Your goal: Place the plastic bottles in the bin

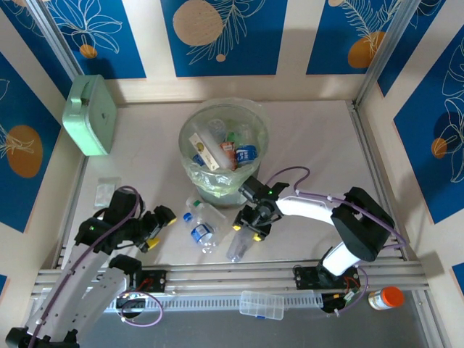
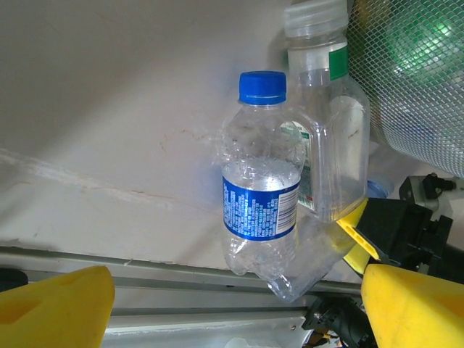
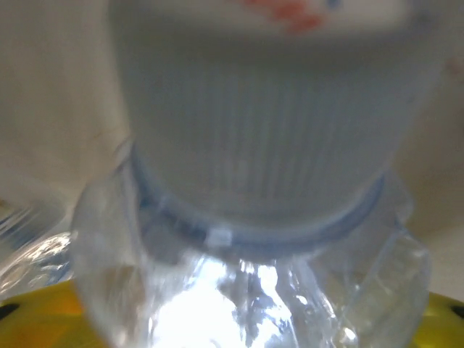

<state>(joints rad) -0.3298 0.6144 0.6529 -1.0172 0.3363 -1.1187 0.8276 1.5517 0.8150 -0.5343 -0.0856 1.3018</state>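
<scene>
Progress: small plastic bottles (image 1: 246, 154) fill the wide round translucent bin (image 1: 187, 156) partway — three lie beside it; right gripper (image 1: 247, 231) sits over one, hold I can't tell — left gripper (image 1: 158, 232) gapes

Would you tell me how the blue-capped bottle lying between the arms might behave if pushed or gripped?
The blue-capped bottle looks empty and dented, so probably light and apt to buckle when squeezed. Lying on its side on the table, its round body could roll if nudged.
</scene>
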